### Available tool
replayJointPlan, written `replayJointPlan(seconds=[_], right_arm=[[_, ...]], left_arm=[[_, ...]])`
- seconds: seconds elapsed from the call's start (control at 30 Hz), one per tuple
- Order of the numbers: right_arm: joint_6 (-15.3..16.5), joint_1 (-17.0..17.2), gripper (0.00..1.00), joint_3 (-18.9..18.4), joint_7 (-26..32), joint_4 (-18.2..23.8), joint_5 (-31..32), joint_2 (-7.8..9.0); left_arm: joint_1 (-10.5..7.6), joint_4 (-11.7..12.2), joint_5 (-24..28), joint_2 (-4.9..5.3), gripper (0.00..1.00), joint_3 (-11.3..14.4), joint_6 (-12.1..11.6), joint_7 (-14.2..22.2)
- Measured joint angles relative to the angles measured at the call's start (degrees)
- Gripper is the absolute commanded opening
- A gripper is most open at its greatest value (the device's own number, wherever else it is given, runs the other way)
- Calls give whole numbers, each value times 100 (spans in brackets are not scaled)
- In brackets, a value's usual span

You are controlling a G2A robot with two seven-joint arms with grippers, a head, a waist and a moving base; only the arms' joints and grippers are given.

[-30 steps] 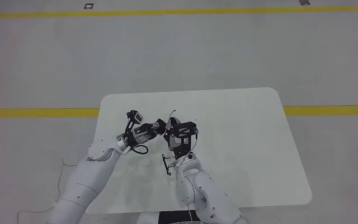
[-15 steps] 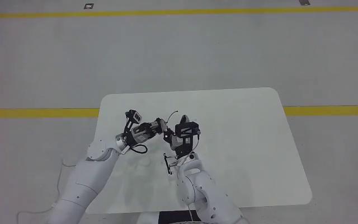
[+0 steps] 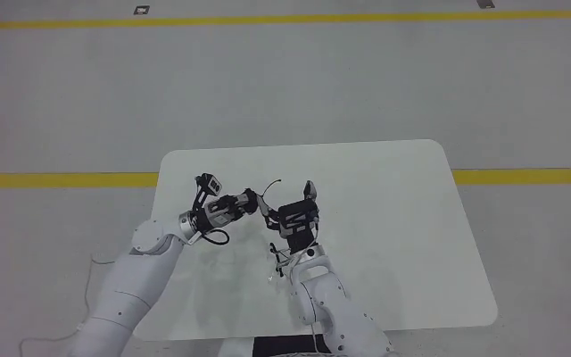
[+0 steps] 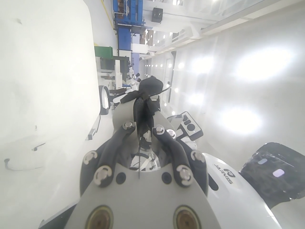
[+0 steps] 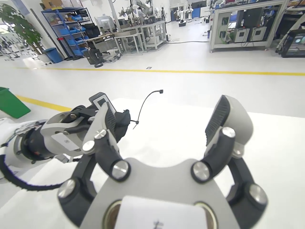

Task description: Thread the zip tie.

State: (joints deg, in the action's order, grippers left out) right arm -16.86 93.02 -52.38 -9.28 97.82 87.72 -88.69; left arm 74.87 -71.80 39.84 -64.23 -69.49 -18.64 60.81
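A thin black zip tie (image 5: 143, 106) arcs up from my left gripper (image 5: 124, 120), which is shut on its lower end. A small block sits on the strap close to those fingertips, and a small dark tip marks the free end. In the top view the zip tie (image 3: 270, 187) curves up over the white table (image 3: 401, 196), held by the left gripper (image 3: 248, 205). My right gripper (image 3: 288, 202) stands just to the right of it, open, with nothing between its fingers (image 5: 220, 115). In the left wrist view the left gripper (image 4: 146, 89) pinches the strap (image 4: 164, 89).
Both grippers hang above the table's middle left. Bare table surface (image 5: 178, 129) stretches to the right and far side. A yellow floor line (image 3: 517, 177) runs behind the table, and a green bin (image 5: 9, 103) stands on the floor off its left side.
The right gripper has opened and drawn back a little to the right, away from the zip tie. The left gripper has shifted slightly left, still holding the strap.
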Motion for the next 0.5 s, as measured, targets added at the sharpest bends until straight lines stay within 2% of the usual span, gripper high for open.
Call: replayJointPlan(seconds=[0.17,0.23,0.33,0.37,0.5], right_arm=[[-4,-8,100,-8,-1,-13,22,4],[-27,-107,100,-29,-39,-139,165,59],[68,-570,100,216,-162,-583,232,351],[102,-733,100,367,-108,-660,227,495],[336,-865,100,506,266,-397,223,874]], left_arm=[[1,1,11,-1,0,1,-2,-7],[17,-33,56,-2,0,-2,61,-68],[64,-63,397,24,0,-138,290,-12],[74,-45,522,41,0,-213,366,77],[86,28,715,88,0,-397,489,276]])
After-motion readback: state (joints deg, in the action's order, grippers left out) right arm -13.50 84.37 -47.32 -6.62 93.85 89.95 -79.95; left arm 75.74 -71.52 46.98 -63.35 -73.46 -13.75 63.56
